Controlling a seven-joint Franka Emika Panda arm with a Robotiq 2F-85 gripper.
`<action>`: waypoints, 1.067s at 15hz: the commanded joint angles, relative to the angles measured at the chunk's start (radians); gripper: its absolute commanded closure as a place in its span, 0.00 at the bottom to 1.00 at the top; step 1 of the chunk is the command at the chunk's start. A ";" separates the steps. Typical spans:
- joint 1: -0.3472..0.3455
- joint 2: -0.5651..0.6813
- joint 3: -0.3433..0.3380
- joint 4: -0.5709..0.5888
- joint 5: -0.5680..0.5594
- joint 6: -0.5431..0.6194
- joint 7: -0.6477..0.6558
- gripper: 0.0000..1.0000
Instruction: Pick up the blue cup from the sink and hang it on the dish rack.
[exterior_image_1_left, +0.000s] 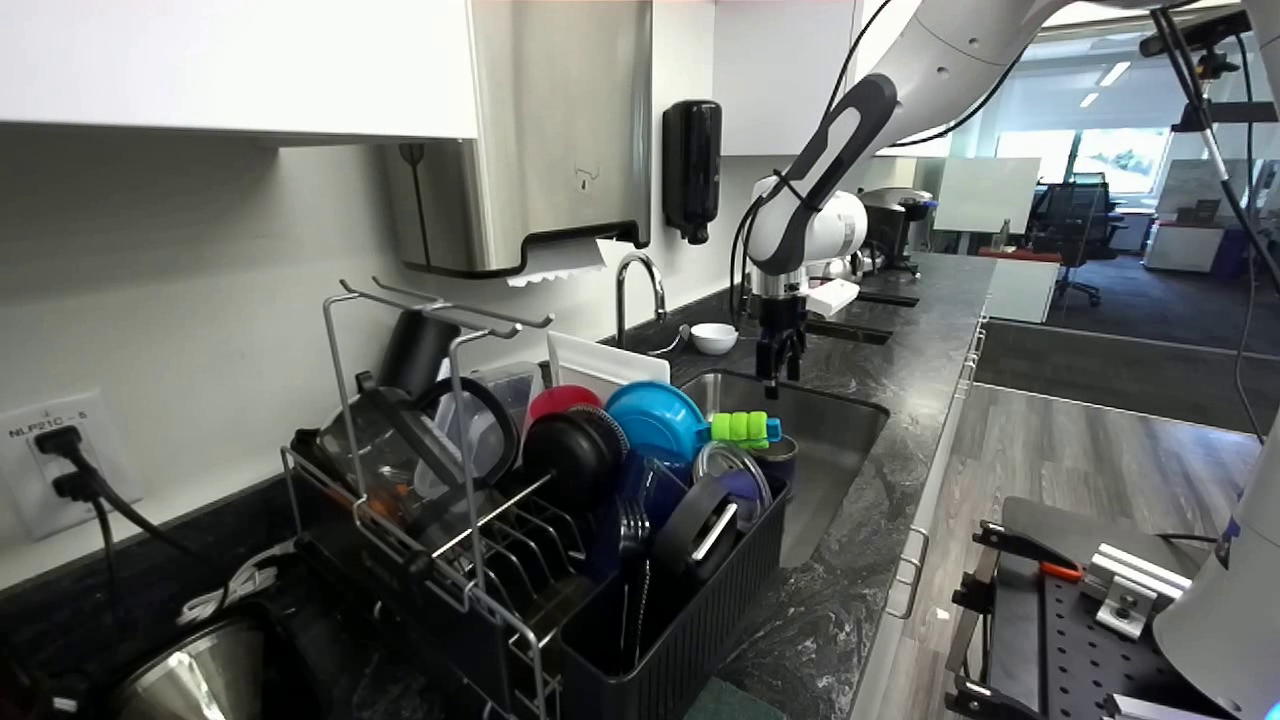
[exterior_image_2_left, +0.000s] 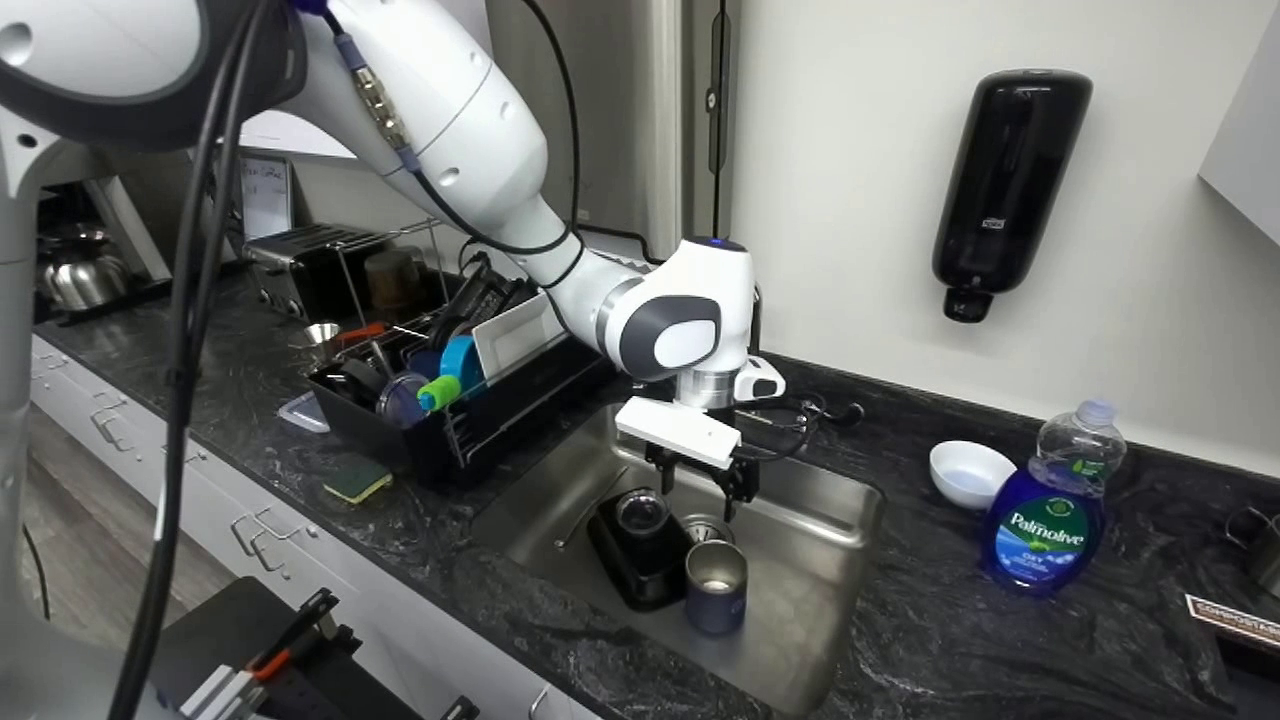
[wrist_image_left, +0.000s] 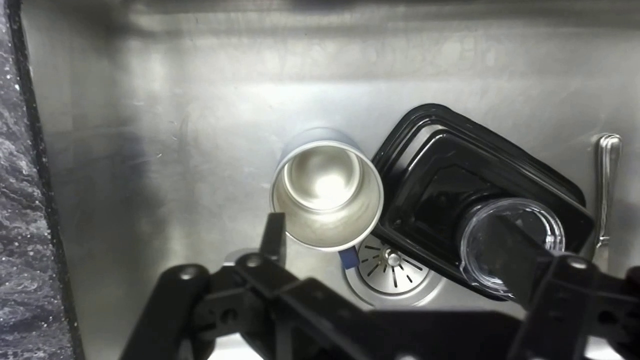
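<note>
The blue cup (exterior_image_2_left: 715, 604) is a navy cup with a metal inside. It stands upright in the sink (exterior_image_2_left: 800, 600), mouth up. In the wrist view the cup (wrist_image_left: 325, 200) touches or nearly touches a black container, and a blue handle bit shows below its rim. In an exterior view the cup (exterior_image_1_left: 776, 465) is partly hidden behind the rack. My gripper (wrist_image_left: 384, 219) is open and empty above the sink, pointing down; it also shows in both exterior views (exterior_image_1_left: 783, 384) (exterior_image_2_left: 698, 502). The dish rack (exterior_image_1_left: 690, 610) stands beside the sink, crowded with dishes; its silver frame (exterior_image_1_left: 465, 420) rises above.
The black container (wrist_image_left: 430, 170) lies in the sink with a clear round cup (wrist_image_left: 515, 240) on it. A spoon or fork handle (wrist_image_left: 606, 185) lies near the sink wall. The faucet (exterior_image_1_left: 640, 285), a white bowl (exterior_image_2_left: 970, 473), a Palmolive bottle (exterior_image_2_left: 1045, 530) and a sponge (exterior_image_2_left: 358, 480) surround the sink.
</note>
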 joint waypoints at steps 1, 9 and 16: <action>-0.023 -0.002 0.023 0.001 -0.016 -0.002 0.011 0.00; -0.025 0.014 0.044 0.000 0.011 0.019 0.021 0.00; -0.059 0.054 0.074 -0.009 0.036 0.114 0.001 0.00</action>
